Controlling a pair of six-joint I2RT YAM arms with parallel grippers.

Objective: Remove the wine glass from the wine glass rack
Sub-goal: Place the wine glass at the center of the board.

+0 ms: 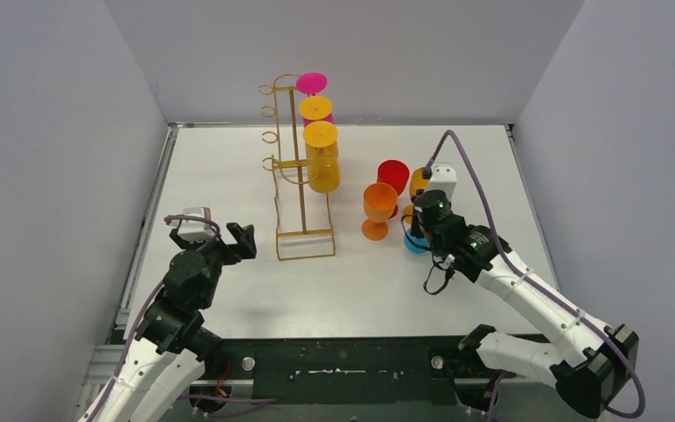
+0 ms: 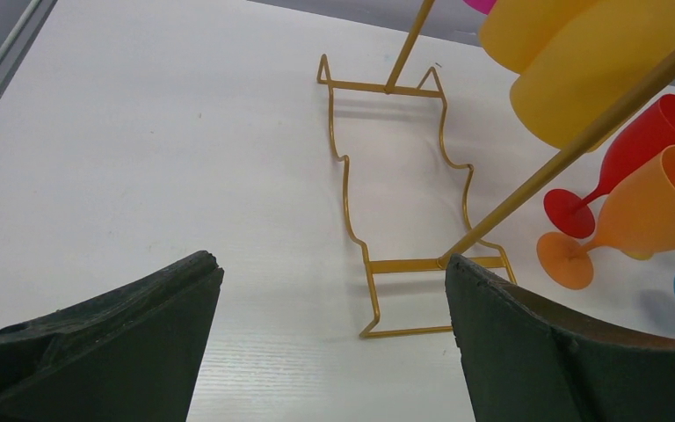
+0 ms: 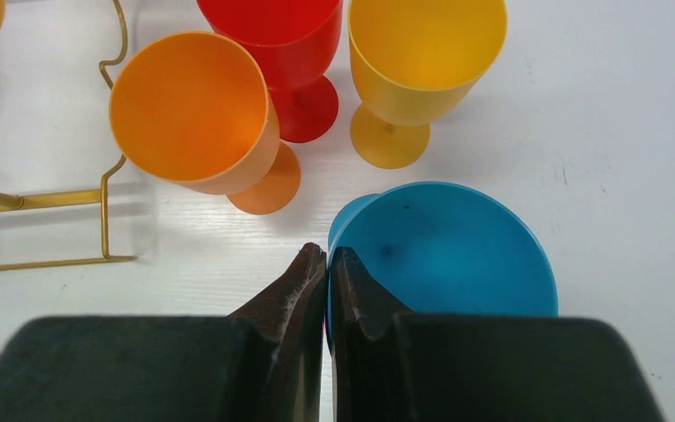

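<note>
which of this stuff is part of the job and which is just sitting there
Job: wine glass rack; pink glass and two yellow glasses hanging on it; blue glass in my right gripper.
Just standing on the table: orange glass, red glass, amber glass.

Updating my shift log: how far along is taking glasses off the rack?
Looks partly done: an orange glass, red glass and yellow glass stand on the table. In hand: the blue glass; the right pincer is shut at the blue glass's rim, the left pincer open facing the gold wire rack. Left: a pink glass and two yellow glasses hang on it.
</note>
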